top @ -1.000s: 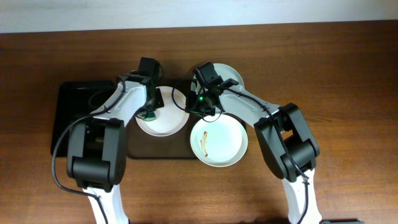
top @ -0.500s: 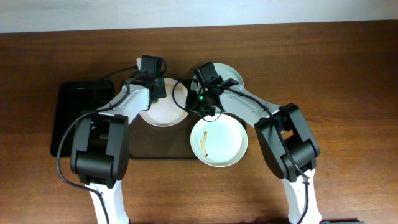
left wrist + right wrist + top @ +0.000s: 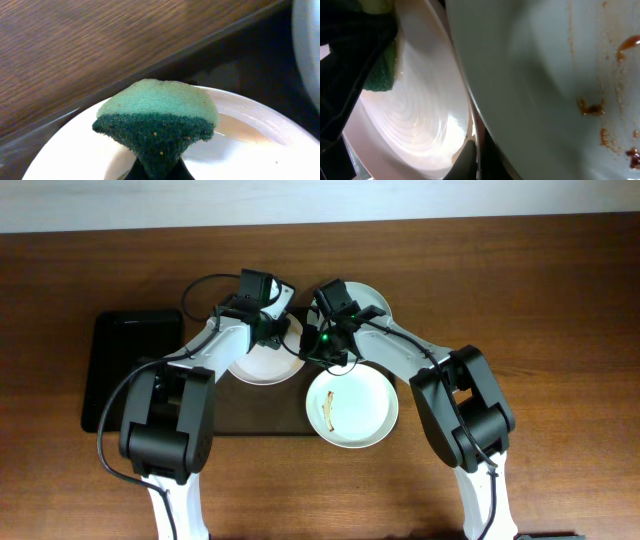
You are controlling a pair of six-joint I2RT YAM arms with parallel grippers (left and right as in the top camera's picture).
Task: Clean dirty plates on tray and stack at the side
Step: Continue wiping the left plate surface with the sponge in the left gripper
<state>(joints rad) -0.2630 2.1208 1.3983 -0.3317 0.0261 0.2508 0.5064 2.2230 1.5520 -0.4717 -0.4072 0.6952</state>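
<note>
A white plate lies on the dark brown tray. My left gripper is shut on a green sponge and holds it over the plate's far rim. My right gripper is shut on this plate's right rim. The sponge also shows in the right wrist view, over the white plate. A second pale plate with a brown smear lies at the tray's front right. A third plate lies behind my right arm, and it also shows in the right wrist view.
A smaller glossy black tray lies at the left on the wooden table. Both arms crowd the middle of the table over the plates.
My left gripper has swept the sponge from the plate's left side toward its far right rim. The white plate has shifted slightly away. The right gripper has stayed on the rim.
</note>
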